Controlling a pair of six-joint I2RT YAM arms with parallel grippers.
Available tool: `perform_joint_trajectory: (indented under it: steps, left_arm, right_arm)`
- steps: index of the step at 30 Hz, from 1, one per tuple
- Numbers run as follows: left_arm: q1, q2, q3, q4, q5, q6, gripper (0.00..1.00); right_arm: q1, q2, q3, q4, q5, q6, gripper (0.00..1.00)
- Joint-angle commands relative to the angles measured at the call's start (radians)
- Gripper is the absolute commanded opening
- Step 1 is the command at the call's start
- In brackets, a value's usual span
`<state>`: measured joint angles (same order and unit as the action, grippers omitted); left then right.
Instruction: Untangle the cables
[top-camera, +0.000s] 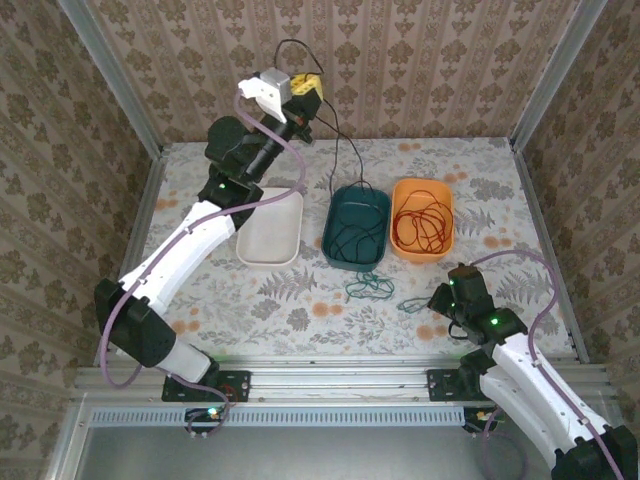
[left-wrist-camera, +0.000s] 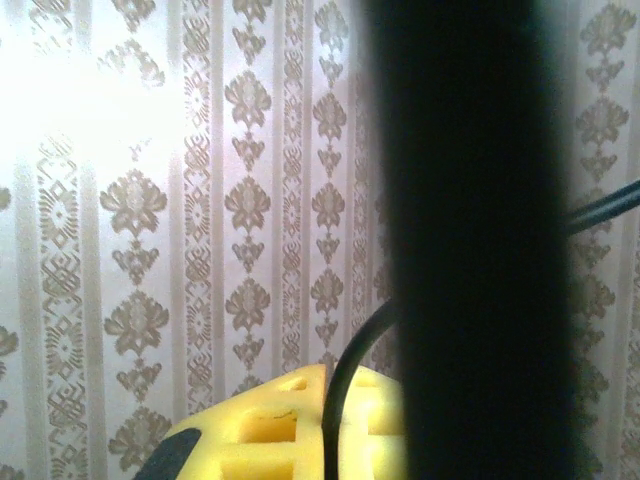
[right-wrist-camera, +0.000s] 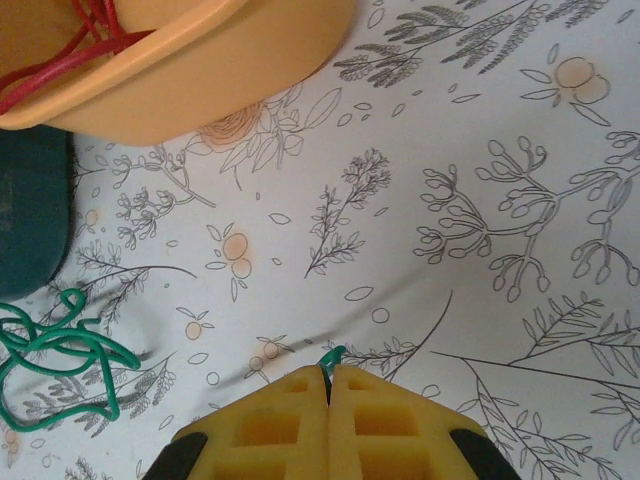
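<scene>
Black cable: thin, dark, one end clamped in the left gripper, whose yellow pads are closed on it; the gripper is raised well behind the teal tray, close to the back wall. From the pads the wire arcs upward in a loose loop against the wallpaper, then drops in long slack lines into the teal tray, where the remainder lies in loose turns that are hard to trace against the dark tray floor. Red cable: several overlapping loose loops, lying wholly inside the orange tray, which stands just right of the teal tray. Green cable: a small tangled knot of tight curls on the table just in front of the teal tray. The right gripper sits low over the table, in front of and to the right of the teal tray; its yellow pads are pressed together with a short green tip pinched at the fingertips. The white tray stands just left of the teal tray. The three wires lie apart from one another; no crossing between colours is visible
</scene>
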<state>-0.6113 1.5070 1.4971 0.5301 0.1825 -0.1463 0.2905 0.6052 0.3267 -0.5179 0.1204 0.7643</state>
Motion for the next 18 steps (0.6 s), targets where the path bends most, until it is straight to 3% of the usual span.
perform_joint_trajectory:
  steps: [1,12,18]
  left_arm:
    - [0.010,-0.008,0.034,0.017,0.041,-0.048,0.00]
    - [0.007,0.091,0.002,0.020,0.111,-0.135,0.00]
    - [-0.027,0.146,-0.049,-0.029,0.055,-0.131,0.00]
  right_arm:
    - [-0.007,-0.020,0.015,-0.053,0.053,0.020,0.00]
    - [-0.008,-0.043,0.009,-0.047,0.030,0.012,0.00]
    - [-0.008,-0.037,0.019,-0.038,0.020,-0.004,0.00]
